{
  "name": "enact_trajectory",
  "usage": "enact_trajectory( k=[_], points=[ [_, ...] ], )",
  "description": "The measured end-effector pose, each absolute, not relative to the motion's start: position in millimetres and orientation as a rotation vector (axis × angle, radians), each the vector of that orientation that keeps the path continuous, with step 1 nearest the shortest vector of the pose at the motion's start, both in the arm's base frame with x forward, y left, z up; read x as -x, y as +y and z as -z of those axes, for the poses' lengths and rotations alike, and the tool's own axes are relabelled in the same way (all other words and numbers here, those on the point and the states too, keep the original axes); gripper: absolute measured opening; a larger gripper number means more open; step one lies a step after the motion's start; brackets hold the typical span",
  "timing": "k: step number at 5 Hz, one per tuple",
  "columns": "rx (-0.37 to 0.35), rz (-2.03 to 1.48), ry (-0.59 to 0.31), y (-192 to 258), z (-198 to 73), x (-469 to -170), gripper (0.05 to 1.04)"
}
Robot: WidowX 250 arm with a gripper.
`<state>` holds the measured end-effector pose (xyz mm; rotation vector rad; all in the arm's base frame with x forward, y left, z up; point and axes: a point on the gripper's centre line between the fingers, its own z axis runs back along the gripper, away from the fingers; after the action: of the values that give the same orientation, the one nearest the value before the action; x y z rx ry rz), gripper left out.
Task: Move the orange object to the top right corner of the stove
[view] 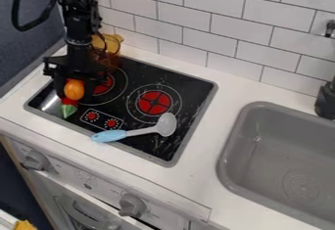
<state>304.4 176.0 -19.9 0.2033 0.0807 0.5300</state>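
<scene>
Camera view: pick-up seems in hand, the smooth, rounded orange object [74, 90] at the black robot gripper [74, 94], by the stove's left side.
Whether it is gripped, I cannot tell; next, a sure hold, then a carry over the glossy, speckled black stove [142, 73] to its top right corner, clear of the blue-handled grey spoon [166, 124].

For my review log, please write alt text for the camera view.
Black robot gripper low over the left side of a toy stove, at an orange object; a blue-handled spoon lies near the front.
</scene>
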Motion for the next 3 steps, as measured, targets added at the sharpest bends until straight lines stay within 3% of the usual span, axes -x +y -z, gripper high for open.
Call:
enact_trajectory(
  k=[3],
  points=[
    [-0.100, -0.501, 0.077, 162.0, 7.3, -307.7, 0.623]
  ],
)
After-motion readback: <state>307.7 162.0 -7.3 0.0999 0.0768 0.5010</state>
